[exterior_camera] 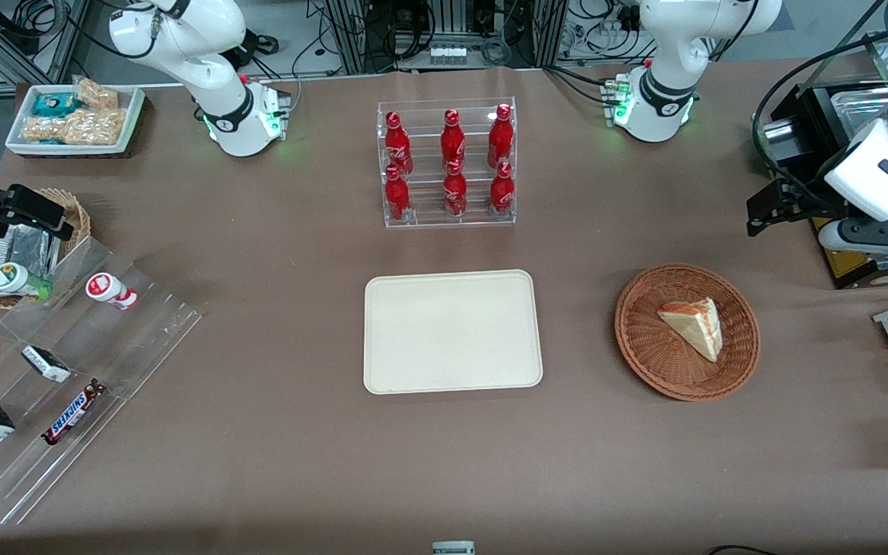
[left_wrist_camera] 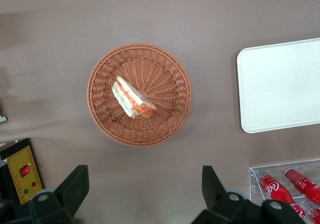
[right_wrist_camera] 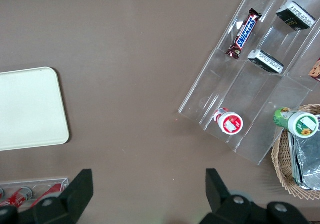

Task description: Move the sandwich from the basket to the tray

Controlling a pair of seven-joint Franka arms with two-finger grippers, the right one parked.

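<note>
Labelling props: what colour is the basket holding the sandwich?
Reddish-brown woven wicker basket, clearest in the left wrist view.

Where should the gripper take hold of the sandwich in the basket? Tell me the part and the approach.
Probably from straight above, fingers across the two long bread faces near the wedge's thick end. The sandwich lies in the basket, whose rim hinders a sideways approach. The gripper is open, apart from the basket and farther from the front camera.

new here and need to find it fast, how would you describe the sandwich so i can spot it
Start at the cream tray in the middle of the brown table, then look toward the working arm's end to the round reddish-brown wicker basket. The sandwich lies in it: a pale triangular wedge with orange-red filling, the only thing in that basket. The open gripper hangs above the table beside the basket.
</note>
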